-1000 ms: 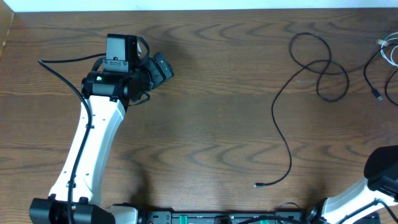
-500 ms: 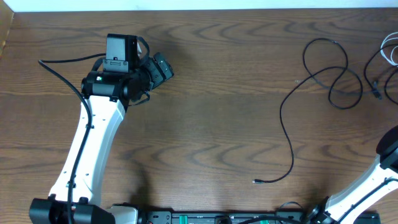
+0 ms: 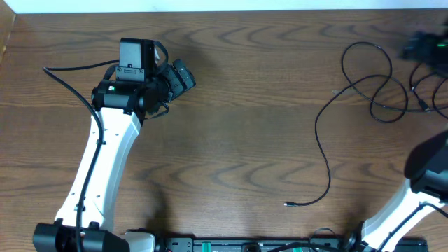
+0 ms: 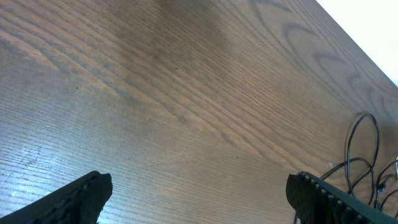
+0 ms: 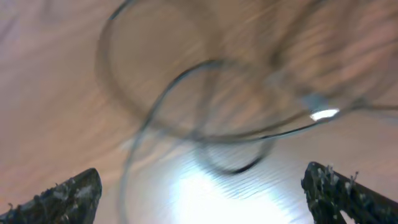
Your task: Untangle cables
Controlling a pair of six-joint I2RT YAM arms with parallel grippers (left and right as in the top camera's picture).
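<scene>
Cables (image 3: pixel 316 129) lie on the right side of the wooden table (image 3: pixel 245 126), with black loops near its far right corner and one tail ending in a small plug (image 3: pixel 288 204) near the front. The left gripper (image 4: pixel 199 185) hangs wide open and empty, well apart from them. The right gripper (image 5: pixel 200 182), blurred, is spread wide above the loops, gripping nothing.

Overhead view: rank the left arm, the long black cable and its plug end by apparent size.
1. left arm, bulkiest by far.
2. long black cable, thin, though similar in span.
3. plug end, tiny.
</scene>
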